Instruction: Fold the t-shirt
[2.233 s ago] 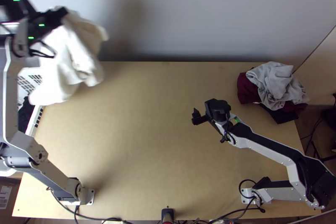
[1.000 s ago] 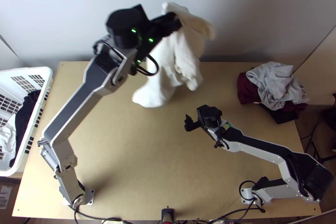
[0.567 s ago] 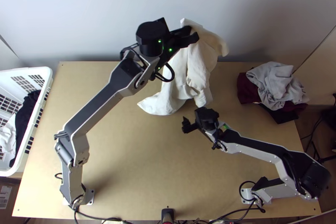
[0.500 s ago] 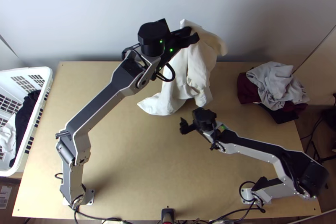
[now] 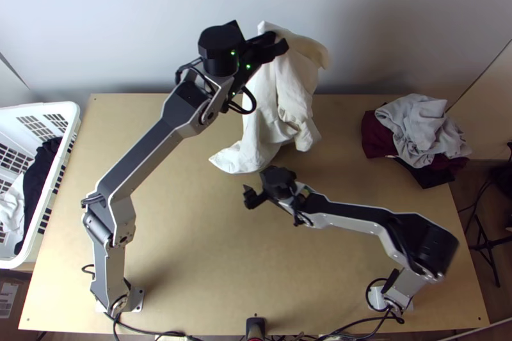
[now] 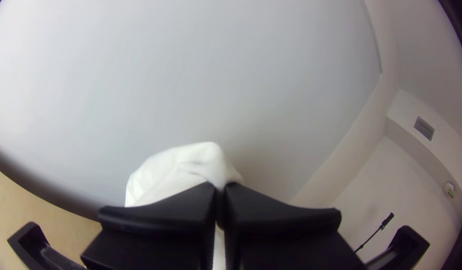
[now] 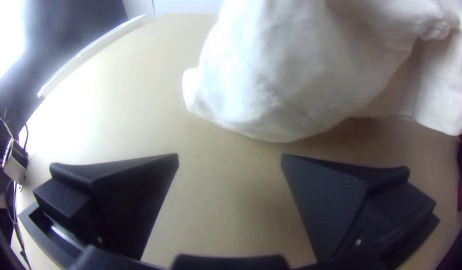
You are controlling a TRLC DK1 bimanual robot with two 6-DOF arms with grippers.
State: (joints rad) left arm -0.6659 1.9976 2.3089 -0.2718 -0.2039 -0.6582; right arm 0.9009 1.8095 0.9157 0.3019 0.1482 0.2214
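From the top view, I see my left gripper (image 5: 280, 43) high toward the far edge of the table (image 5: 192, 245), pinching the upper part of the shirt (image 5: 285, 101). The shirt hangs bunched in long folds; I can't tell if its low corner touches the wood. My right gripper (image 5: 248, 196) is just nearer to me than that corner. At the table's left side is 1 white basket (image 5: 38, 108) with slotted walls, holding 2 things I can make out: a dark cloth (image 5: 37, 178) lying along the wall nearest the table's middle, and a white cloth (image 5: 11, 210) beside it. Over on the right, outside any container, a crumpled grey cloth (image 5: 419, 126) lies on a maroon cloth (image 5: 376, 136), with a black cloth (image 5: 425, 176) poking out below. In the left wrist view, the 2 fingers are pressed together on the shirt, with a rounded fold bulging past their tips. In the right wrist view, the 2 fingers are spread wide, bare table between them, and the shirt hangs past the tips, near but apart from both.
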